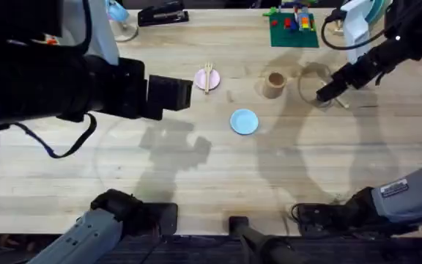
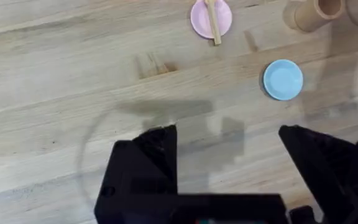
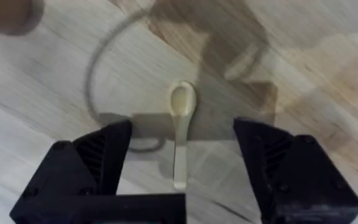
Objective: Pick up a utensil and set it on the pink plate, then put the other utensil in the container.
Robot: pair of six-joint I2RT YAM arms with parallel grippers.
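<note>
A pale wooden fork (image 1: 208, 75) lies across the small pink plate (image 1: 204, 79) at the table's back middle; the left wrist view has the fork (image 2: 214, 23) on the pink plate (image 2: 201, 18) too. The tan cylindrical container (image 1: 274, 83) stands upright right of it. My left gripper (image 1: 182, 93) hovers open, left of the plate, holding nothing, its fingers (image 2: 148, 155) wide apart. My right gripper (image 1: 327, 95) is open over the wooden spoon (image 3: 180, 124), which lies flat on the table between its fingers (image 3: 98, 155), untouched.
A light blue plate (image 1: 244, 122) sits in front of the container. A green baseplate with coloured bricks (image 1: 294, 29) and a black stapler (image 1: 162, 15) lie along the back edge. Wide bare wood spreads across the front half of the table.
</note>
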